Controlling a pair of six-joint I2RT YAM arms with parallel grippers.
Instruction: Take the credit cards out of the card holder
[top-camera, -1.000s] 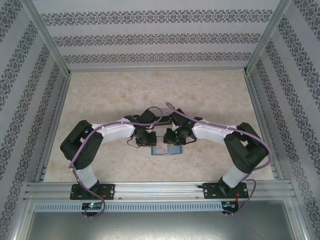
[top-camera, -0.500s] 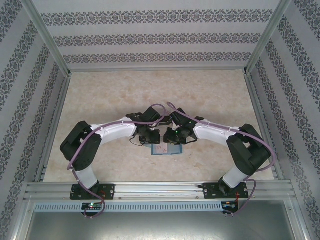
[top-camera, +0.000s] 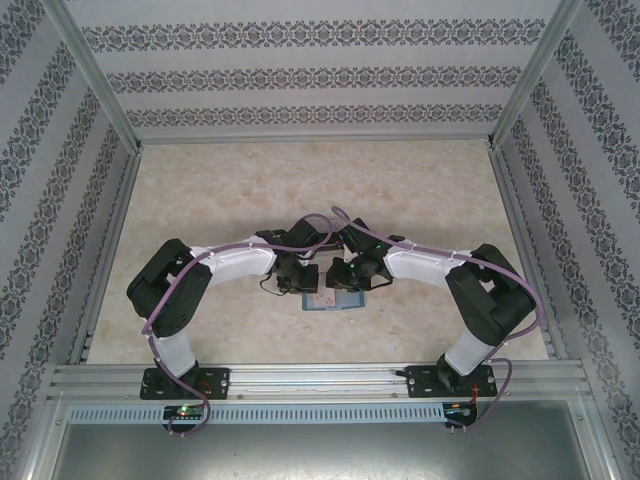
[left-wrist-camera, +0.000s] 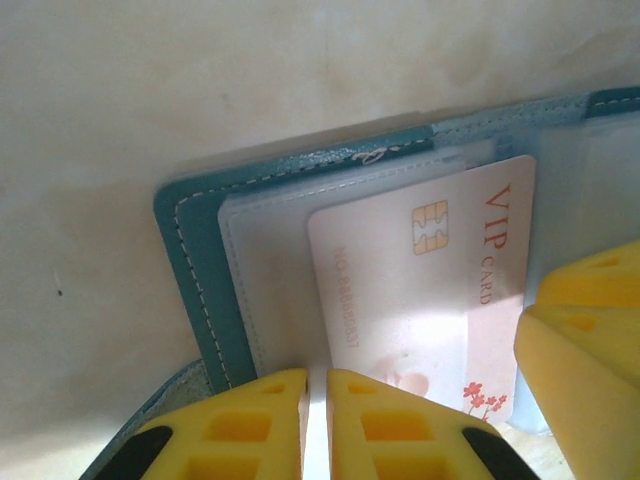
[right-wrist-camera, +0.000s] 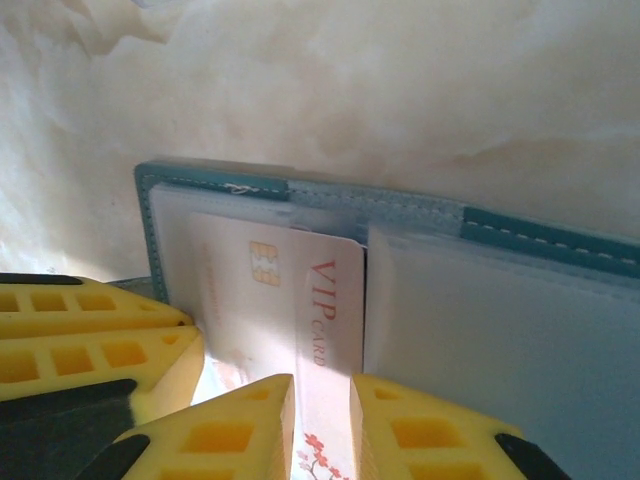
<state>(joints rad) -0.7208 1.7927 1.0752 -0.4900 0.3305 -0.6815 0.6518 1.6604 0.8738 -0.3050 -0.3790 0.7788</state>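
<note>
Credit card (right-wrist-camera: 290, 300): long axis pointed into my right gripper (right-wrist-camera: 320, 385), jaws slightly parted astride it; left gripper (left-wrist-camera: 317, 378) beside, hold I couldn't tell.

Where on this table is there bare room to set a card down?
Bare: the far half of the table up to the back wall, and the near strip between the arm bases. Crowded: the middle, where the left pincer and right pincer meet over the card holder.
</note>
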